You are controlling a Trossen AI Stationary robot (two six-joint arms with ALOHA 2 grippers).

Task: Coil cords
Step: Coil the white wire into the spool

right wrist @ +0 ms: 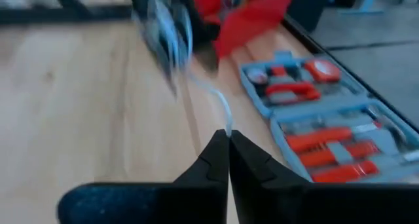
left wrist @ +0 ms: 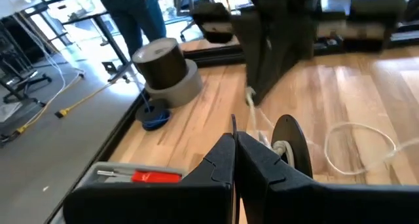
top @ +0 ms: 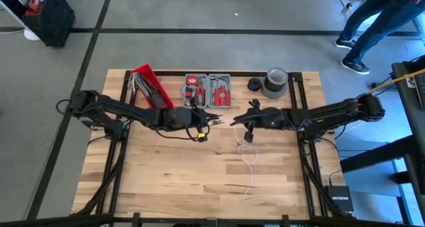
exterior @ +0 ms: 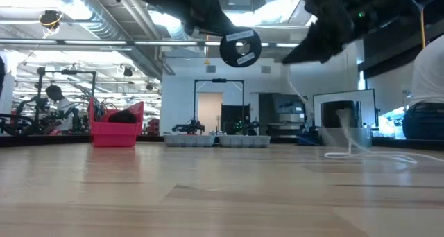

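I use the grey tool case [top: 207, 89] at the back of the desk [top: 166, 180] as my landmark.

Just past the case, on the left arm's side, I see a red bin [top: 151, 86] with wires in it.

My left hand [top: 214, 117] hangs in the air just in front of the case. Its two fingers [left wrist: 219, 165] are pressed tight together. A small round spool [left wrist: 290, 140] shows right beside them in the left wrist view, and in the low view it hangs up above the desk. I cannot tell if the hand is pinching anything.

My right hand [top: 235, 120] is in front of the case too, near its corner on the right arm's side, and very close to my left hand. Its fingers [right wrist: 213, 160] are closed on the white cord [top: 248, 155]. The cord comes out from between the tips.

The rest of the white cord drops to the desk and lies in a loose loop well in front of the case, on the right arm's side.

Beside the case, on the right arm's side, stands a grey roll of tape [top: 275, 82].

Beyond the desk, a person's legs [top: 378, 21] show on the floor.
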